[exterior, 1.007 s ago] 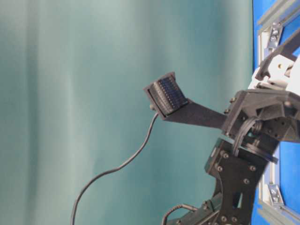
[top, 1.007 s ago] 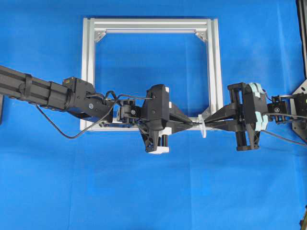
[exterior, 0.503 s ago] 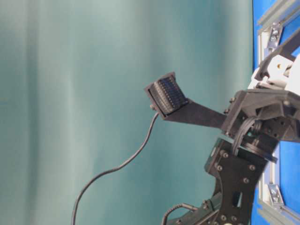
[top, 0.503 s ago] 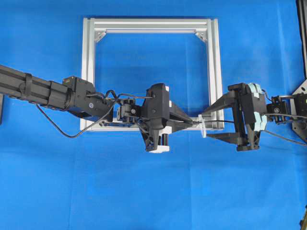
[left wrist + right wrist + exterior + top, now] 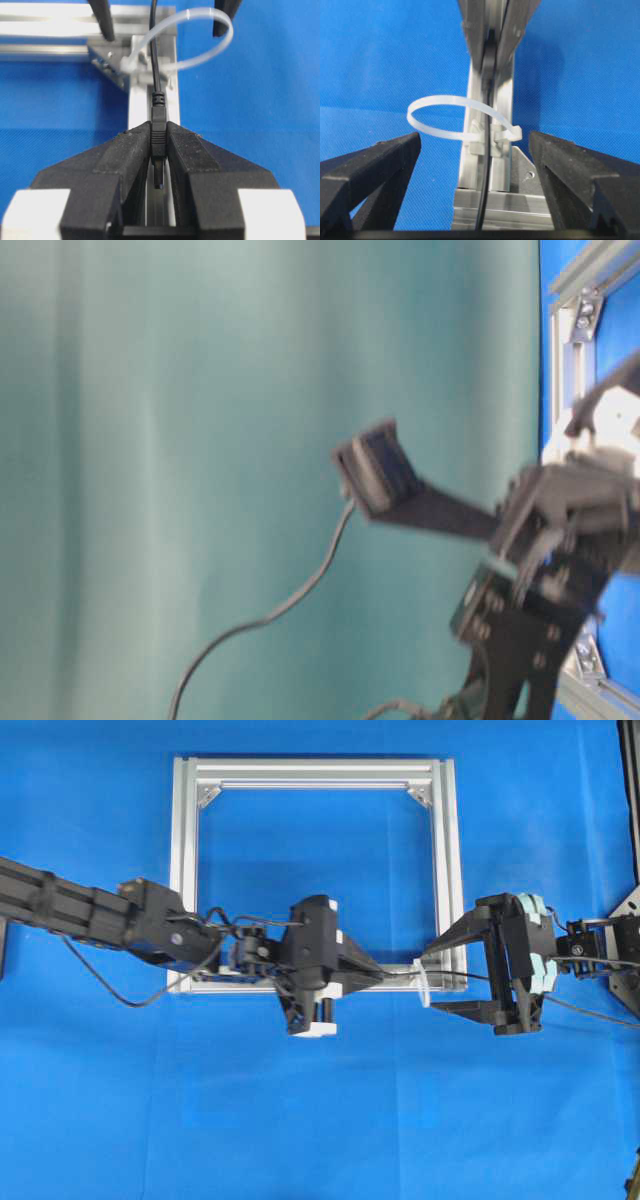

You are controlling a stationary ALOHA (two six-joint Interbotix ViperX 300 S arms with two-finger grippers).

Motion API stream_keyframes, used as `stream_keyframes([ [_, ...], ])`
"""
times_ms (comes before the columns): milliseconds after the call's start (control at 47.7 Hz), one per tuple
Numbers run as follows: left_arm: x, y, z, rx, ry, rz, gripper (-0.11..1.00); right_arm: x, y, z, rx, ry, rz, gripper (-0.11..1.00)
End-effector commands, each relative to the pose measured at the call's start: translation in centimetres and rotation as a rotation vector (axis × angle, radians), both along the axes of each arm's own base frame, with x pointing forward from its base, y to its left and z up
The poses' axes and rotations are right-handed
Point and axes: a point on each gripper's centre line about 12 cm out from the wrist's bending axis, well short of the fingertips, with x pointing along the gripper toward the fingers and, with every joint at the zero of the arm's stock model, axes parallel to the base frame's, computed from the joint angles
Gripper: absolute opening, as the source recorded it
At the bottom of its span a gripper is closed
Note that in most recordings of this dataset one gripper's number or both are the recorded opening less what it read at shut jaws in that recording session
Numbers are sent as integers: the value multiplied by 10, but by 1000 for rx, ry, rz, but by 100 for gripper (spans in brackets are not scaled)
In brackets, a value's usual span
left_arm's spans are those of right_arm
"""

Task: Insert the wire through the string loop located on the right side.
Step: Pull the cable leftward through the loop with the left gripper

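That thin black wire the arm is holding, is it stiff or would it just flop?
Probably floppy: the wire curves slightly beyond the plug in the left wrist view. Likely light too, since the left gripper carries it by the plug alone. The string loop looks springier.

No text, label, brand, number or sign can be read in any of the views.

Both arms are matte black, with ribbed finger pads and thin black cables; the left gripper [image 5: 375, 972] has white blocks, the right gripper [image 5: 440, 978] pale teal parts (near its wrist).
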Motion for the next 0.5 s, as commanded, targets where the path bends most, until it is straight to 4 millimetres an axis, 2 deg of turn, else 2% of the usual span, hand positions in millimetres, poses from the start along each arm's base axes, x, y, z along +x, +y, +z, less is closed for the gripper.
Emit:
stream_keyframes([
  [0,-10,2,29,-2,-61,1,8,2,0,5,3,-21,0,96],
  [126,-35,3,31,0,-41,0,8,1,0,5,3,-20,0,96],
  [482,-131,8,29,-13,34,4,8,2,1,6,3,-26,4,96],
])
